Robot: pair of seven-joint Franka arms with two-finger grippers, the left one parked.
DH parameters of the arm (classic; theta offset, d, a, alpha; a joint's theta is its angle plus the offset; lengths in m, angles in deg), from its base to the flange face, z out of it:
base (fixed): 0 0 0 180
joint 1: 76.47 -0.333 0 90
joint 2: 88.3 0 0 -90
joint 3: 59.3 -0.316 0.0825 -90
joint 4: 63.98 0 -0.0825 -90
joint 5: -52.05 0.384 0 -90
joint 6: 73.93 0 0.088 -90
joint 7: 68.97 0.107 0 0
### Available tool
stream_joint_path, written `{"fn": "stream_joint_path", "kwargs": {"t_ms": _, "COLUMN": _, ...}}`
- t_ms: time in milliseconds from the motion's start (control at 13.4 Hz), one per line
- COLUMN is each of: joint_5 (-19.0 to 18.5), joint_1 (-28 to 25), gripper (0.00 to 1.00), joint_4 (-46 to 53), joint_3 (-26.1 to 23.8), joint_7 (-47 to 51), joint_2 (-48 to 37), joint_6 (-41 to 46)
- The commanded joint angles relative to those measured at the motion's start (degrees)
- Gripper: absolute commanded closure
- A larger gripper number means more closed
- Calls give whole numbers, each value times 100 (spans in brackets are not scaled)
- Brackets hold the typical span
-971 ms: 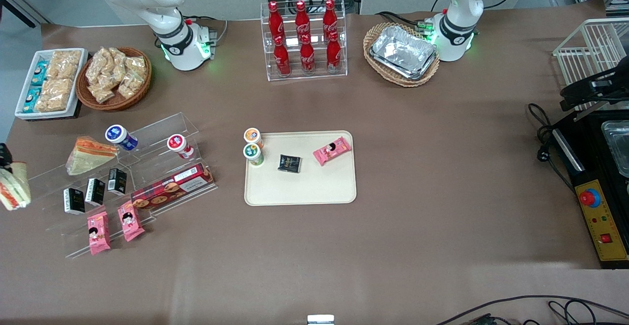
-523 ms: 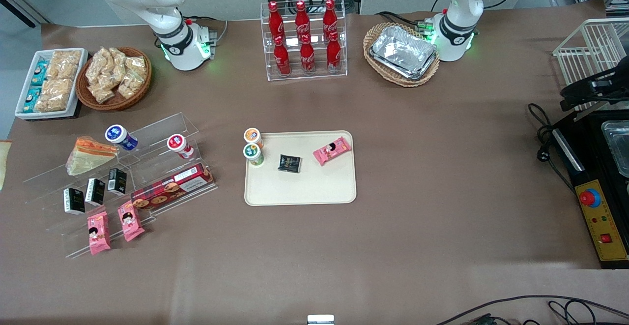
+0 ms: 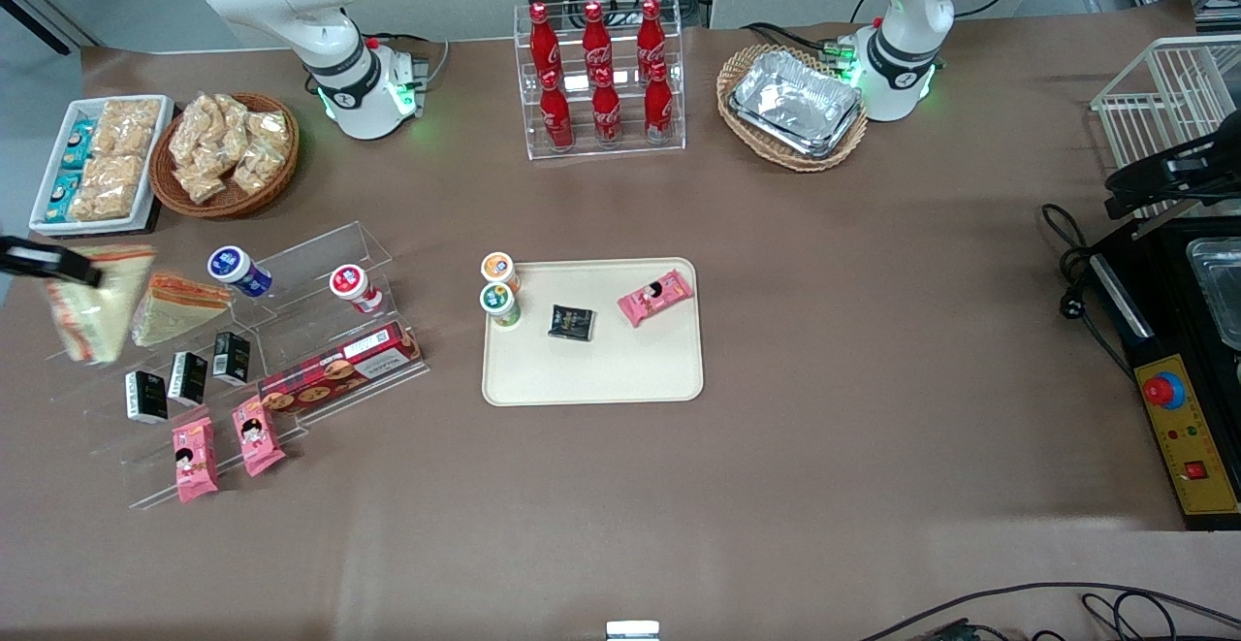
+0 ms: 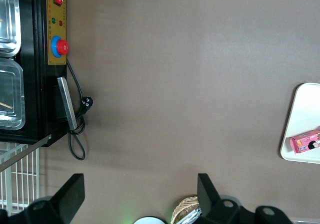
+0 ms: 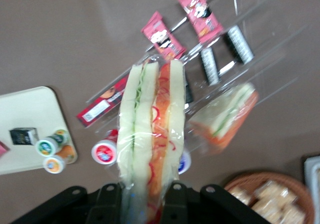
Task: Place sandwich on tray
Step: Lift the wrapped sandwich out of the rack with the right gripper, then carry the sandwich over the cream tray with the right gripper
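**Wrapped sandwich held aloft over the snack display**

We see the black two-finger hand (image 5: 146, 200) clenched on the clear-wrapped triangular sandwich of pale white bread with red-orange and green filling stripes (image 5: 150, 149). The fingers (image 5: 109, 204) press against its two bread faces at one end, and the wedge stands out from them with its striped cut edge facing the wrist camera. In the front view the sandwich (image 3: 92, 300) hangs in the air at the working arm's end of the table, above the edge of the clear acrylic stepped display stand (image 3: 320, 253), with the dark hand (image 3: 44, 261) gripping it from above.

Just beside it, on the stand, lies a second wrapped wedge sandwich with a beige face and wide orange-red top (image 3: 177, 305). The stand also carries small black cartons (image 3: 186, 376), pink snack packets (image 3: 194, 458) and a long red biscuit box (image 3: 341, 366).

The large flat cream-beige rectangular plastic tray (image 3: 601, 369) sits on the brown table (image 3: 824, 331), well apart from the held sandwich, toward the middle. On the tray we see a pink packet (image 3: 655, 297), a small black packet (image 3: 571, 322) and two small round cups (image 3: 499, 286) at one corner.
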Motion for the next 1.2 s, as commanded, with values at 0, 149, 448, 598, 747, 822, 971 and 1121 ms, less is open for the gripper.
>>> {"fn": "stream_joint_path", "kwargs": {"t_ms": 0, "joint_5": -147, "joint_1": -861, "gripper": 100, "joint_4": 25, "joint_3": -35, "joint_7": 2322, "joint_2": -156, "joint_6": 288}}
{"fn": "stream_joint_path", "kwargs": {"t_ms": 149, "joint_5": -103, "joint_1": -1379, "gripper": 100, "joint_4": 25, "joint_3": -79, "joint_7": 3780, "joint_2": -147, "joint_6": 262}}
{"fn": "stream_joint_path", "kwargs": {"t_ms": 448, "joint_5": -165, "joint_1": -2662, "gripper": 100, "joint_4": 17, "joint_3": -97, "joint_7": 6698, "joint_2": -42, "joint_6": -87}}
{"fn": "stream_joint_path", "kwargs": {"t_ms": 598, "joint_5": -138, "joint_1": -3103, "gripper": 100, "joint_4": 17, "joint_3": -88, "joint_7": 7834, "joint_2": 71, "joint_6": -544}}
{"fn": "stream_joint_path", "kwargs": {"t_ms": 747, "joint_5": -129, "joint_1": -3367, "gripper": 100, "joint_4": 17, "joint_3": -105, "joint_7": 8906, "joint_2": 396, "joint_6": -1107}}
{"fn": "stream_joint_path", "kwargs": {"t_ms": 822, "joint_5": -138, "joint_1": -3394, "gripper": 100, "joint_4": 17, "joint_3": -236, "joint_7": 9390, "joint_2": 537, "joint_6": -1222}}
{"fn": "stream_joint_path", "kwargs": {"t_ms": 971, "joint_5": -173, "joint_1": -3333, "gripper": 100, "joint_4": 25, "joint_3": -622, "joint_7": 10147, "joint_2": 905, "joint_6": -1555}}
{"fn": "stream_joint_path", "kwargs": {"t_ms": 1121, "joint_5": -182, "joint_1": -3281, "gripper": 100, "joint_4": 25, "joint_3": -965, "joint_7": 10938, "joint_2": 1240, "joint_6": -2091}}
